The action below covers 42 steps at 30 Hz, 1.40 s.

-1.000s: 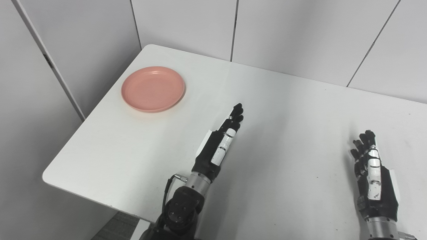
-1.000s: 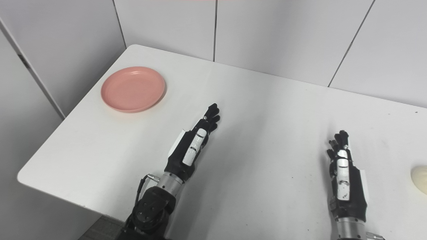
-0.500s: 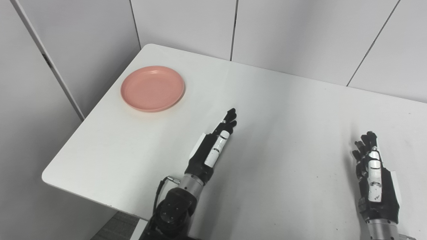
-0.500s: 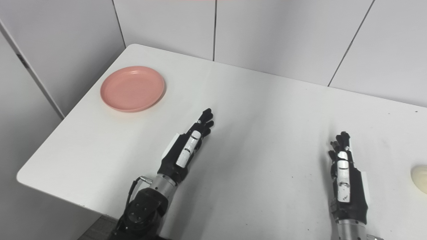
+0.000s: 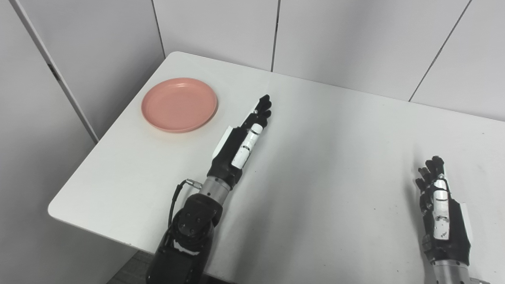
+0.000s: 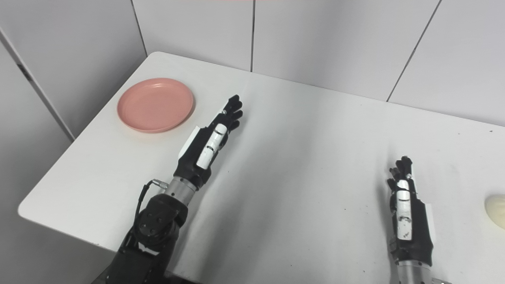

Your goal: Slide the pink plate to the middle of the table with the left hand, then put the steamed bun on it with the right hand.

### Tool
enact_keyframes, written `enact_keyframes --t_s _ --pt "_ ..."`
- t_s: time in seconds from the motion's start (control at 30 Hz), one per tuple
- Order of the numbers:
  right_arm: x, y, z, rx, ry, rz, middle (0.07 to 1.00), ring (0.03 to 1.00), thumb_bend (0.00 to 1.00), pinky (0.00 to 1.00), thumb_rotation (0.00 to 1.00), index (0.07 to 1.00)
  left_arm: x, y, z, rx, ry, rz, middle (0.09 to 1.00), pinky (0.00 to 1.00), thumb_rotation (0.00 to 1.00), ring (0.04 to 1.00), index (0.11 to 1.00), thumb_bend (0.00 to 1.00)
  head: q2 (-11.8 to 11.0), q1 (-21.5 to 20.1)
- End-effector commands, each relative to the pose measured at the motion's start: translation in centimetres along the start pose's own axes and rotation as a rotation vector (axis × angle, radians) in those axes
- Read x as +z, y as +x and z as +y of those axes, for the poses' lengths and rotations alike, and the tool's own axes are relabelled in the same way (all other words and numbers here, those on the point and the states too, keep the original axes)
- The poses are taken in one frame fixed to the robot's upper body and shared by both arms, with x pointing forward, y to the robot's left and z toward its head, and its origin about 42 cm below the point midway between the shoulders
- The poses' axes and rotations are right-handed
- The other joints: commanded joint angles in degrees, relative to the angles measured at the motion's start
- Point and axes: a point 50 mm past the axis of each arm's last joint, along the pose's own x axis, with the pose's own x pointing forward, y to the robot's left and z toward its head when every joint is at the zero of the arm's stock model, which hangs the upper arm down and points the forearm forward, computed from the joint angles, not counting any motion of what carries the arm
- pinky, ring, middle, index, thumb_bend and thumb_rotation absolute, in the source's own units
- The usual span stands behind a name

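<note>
Since the pink plate point(image 5: 179, 104) sits at the table's point(image 5: 315, 157) far-left corner, a clumsy push from the empty, straight-fingered left hand point(image 5: 240, 140) just right of it could tip it off. The right hand point(image 5: 442, 205) waits empty, fingers extended; the bun point(image 6: 496, 211) lies right.

Left hand point(image 5: 242, 140) now farther out over the table, fingers straight, nearer the round pink plate point(image 5: 179, 104) ahead-left.

pink plate point(image 5: 179, 104): empty, far-left corner | steamed bun point(image 6: 496, 206): right edge
</note>
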Motion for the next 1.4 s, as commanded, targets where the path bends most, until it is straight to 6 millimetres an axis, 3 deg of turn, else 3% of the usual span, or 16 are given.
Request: enact_keyframes --t_s 0.0,0.3,0.57,0.73,1.0,1.37 --pt "-1.1 -1.1 0.3 -0.006 0.022 0.037 1.0 1.0 0.26 1.0 1.0 1.0 2.6 1.7 0.4 -0.002 0.003 -0.095 0.976 1.0 1.0 0.973 0.975 0.5 0.03 0.05" --pt "-1.2 -1.1 0.3 -0.007 0.018 0.038 1.0 1.0 0.27 1.0 1.0 1.0 6.0 3.7 3.1 0.052 0.02 -0.184 0.97 1.0 1.0 0.963 0.974 0.5 -0.03 -0.16" --pt "-1.2 -1.1 0.6 -0.011 0.022 0.035 1.0 1.0 0.26 1.0 1.0 1.0 8.0 5.2 7.1 0.153 0.067 -0.23 0.96 0.99 1.0 0.952 0.953 0.5 -0.18 -0.45" --pt "-1.2 -1.2 0.6 -0.01 0.022 0.037 1.0 1.0 0.28 1.0 1.0 1.0 8.3 5.7 9.1 0.201 0.081 -0.238 0.947 0.95 1.0 0.935 0.946 0.49 -0.23 -0.4" --pt "-1.1 -1.3 0.6 -0.011 0.022 0.042 1.0 1.0 0.26 1.0 1.0 1.0 8.9 6.3 12.6 0.267 0.12 -0.242 0.943 0.97 1.0 0.942 0.946 0.5 -0.39 0.04" --pt "-1.2 -1.3 0.4 -0.007 0.028 0.042 1.0 1.0 0.26 1.0 1.0 1.0 8.3 7.0 16.6 0.341 0.121 -0.204 0.934 0.96 1.0 0.926 0.934 0.48 -0.61 0.75"
